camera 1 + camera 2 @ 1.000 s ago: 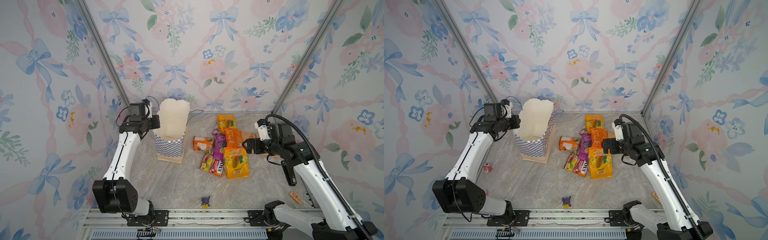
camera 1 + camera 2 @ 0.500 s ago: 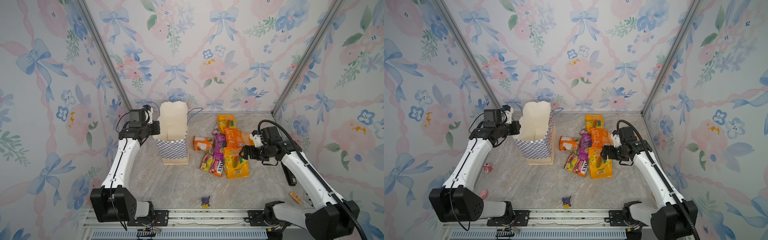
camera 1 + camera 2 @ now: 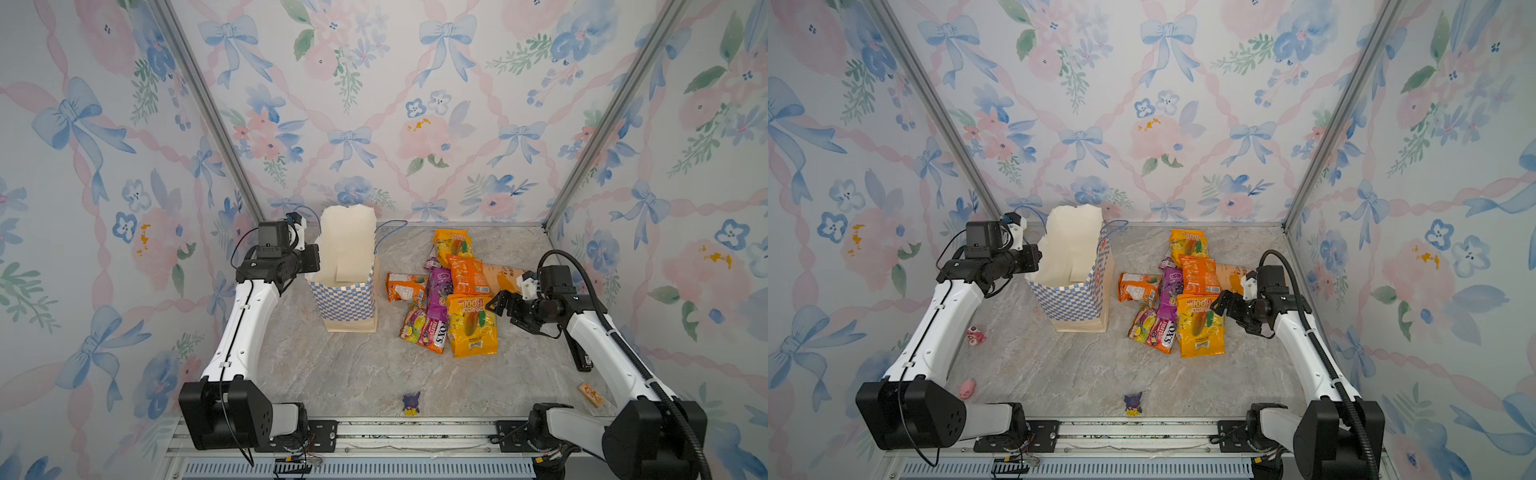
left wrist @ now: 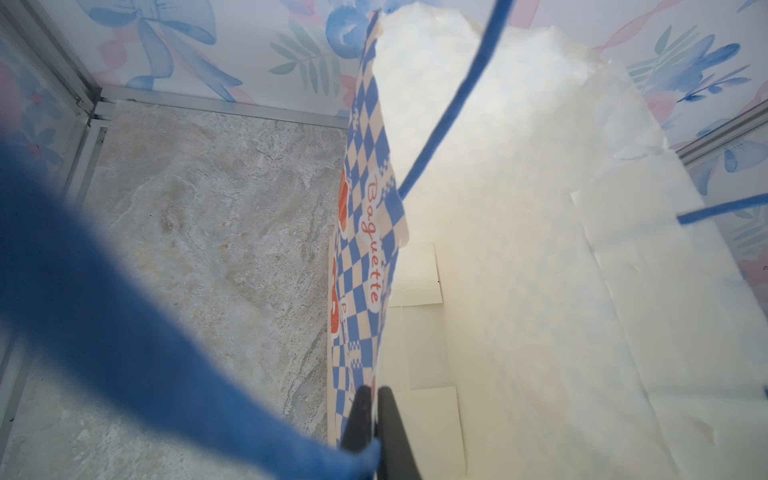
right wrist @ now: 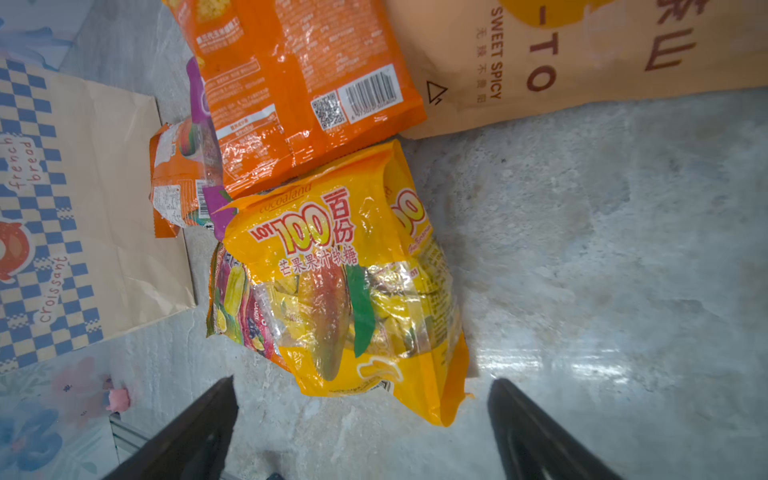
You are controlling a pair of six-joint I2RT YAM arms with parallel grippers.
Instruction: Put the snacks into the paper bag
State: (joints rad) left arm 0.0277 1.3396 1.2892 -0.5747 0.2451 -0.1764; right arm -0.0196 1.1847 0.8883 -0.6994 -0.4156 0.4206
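While the left end effector (image 4: 372, 395) is pressed together on the rim of the paper bag (image 3: 347, 297), pinching its thin checkered wall, the bag stands upright with its mouth open. No packet is visible inside.

Right end effector (image 5: 362, 382): jaws spread wide, holding nothing, low over the stone-patterned worktop (image 3: 353, 374).

The snacks (image 3: 449, 299) lie in an overlapping heap directly ahead of it, and the bag stands beyond the heap.

Nearest is the yellow LOT 100 packet (image 5: 340, 282), with its end seam just ahead of the spread jaws. It is a pillow-shaped packet of glossy, crinkled film with a clear window showing loose wrapped sweets. It lies partly on the multicoloured FOX'S packet (image 3: 428, 330) and touches the orange packet (image 5: 299, 91).

Judgement:
- The packet is probably light and soft, its contents will shift, and the film is slippery.
- Take hold across the flat crimped seam or a narrow edge, not the bulging middle.
- Lifting it may drag the neighbouring packets.
- The bag paper is thin, creases easily and is likely to tip if released.
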